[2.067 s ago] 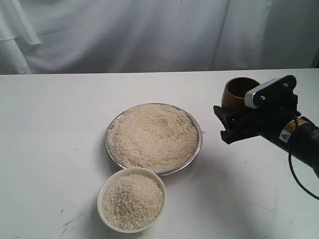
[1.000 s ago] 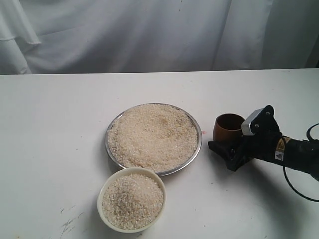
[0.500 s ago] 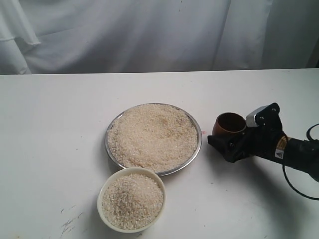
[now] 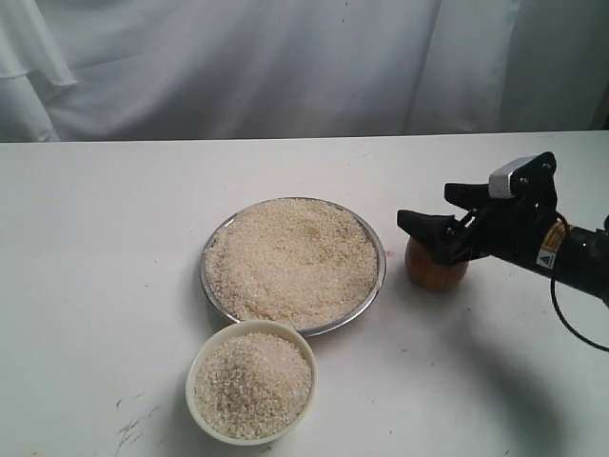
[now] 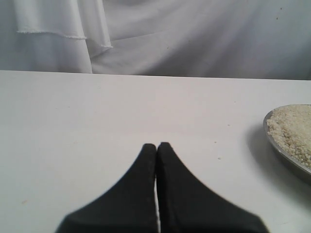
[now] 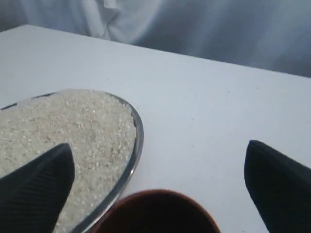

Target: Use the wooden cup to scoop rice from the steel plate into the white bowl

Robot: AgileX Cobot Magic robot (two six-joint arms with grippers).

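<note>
Exterior: right hand [image 4: 423, 206] spread wide, empty, above cup [image 4: 436, 272]. Cup upright on bench [image 4: 95, 286], just beside plate [image 4: 383, 271] of rice [image 4: 290, 257]. Bowl [image 4: 249, 437] nearly full, near plate. Risk: off-centre closing knocks cup into rim, spills.
Left wrist: left hand [image 5: 156, 147] closed, empty, apart from plate.
Right wrist: cup between fingers [image 6: 39, 179]; rim tight one side, bare bench other.

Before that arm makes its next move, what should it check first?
1. Wooden cup upright on the table, beside the steel plate: ok.
2. Right gripper open, fingers either side of the cup: ok.
3. Gripper low enough to clamp the cup: cannot tell.
4. Rice left on the plate: ok, plenty.
5. Room in the white bowl: cannot tell, rice already near its rim.
6. Left gripper shut, holding nothing: ok.
</note>
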